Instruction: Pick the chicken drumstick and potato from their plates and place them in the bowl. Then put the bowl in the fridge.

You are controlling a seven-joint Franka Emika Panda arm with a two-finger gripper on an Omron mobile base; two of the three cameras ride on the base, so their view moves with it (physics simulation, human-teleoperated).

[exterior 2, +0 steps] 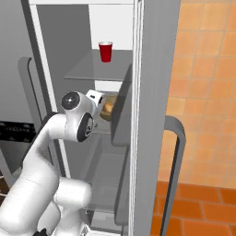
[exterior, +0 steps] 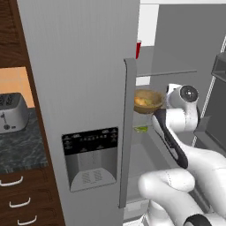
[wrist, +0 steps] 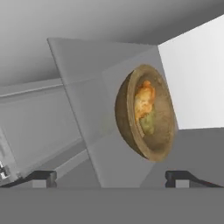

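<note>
The fridge (exterior: 79,88) stands open, its grey door with the long handle (exterior: 128,132) and black dispenser panel (exterior: 90,141) shut but the other door swung open, and the arm reaches into the lit interior. The bowl (exterior: 148,100) sits on a glass shelf (wrist: 94,131) inside, about mid-height, and in the hand view it appears rolled sideways, its open mouth facing the camera. Inside it lie the drumstick (wrist: 143,99), orange-golden, and just beside it the potato (wrist: 148,123), a duller yellowish lump touching the drumstick's lower end. The gripper (wrist: 111,177) is near the bowl but apart from it; the two dark fingertips (wrist: 43,177) stand spread wide at the bottom of the hand view with nothing between them. In the right base view the bowl (exterior 2: 110,107) shows partly behind the hand and a dark door bin, just beyond the wrist. One shelf higher, a red cup (exterior 2: 105,51) stands upright, well above the bowl. In the left base view a toaster (exterior: 12,112) rests on a dark counter (exterior: 22,148) to the left of the fridge, over wooden drawers with white handles.
</note>
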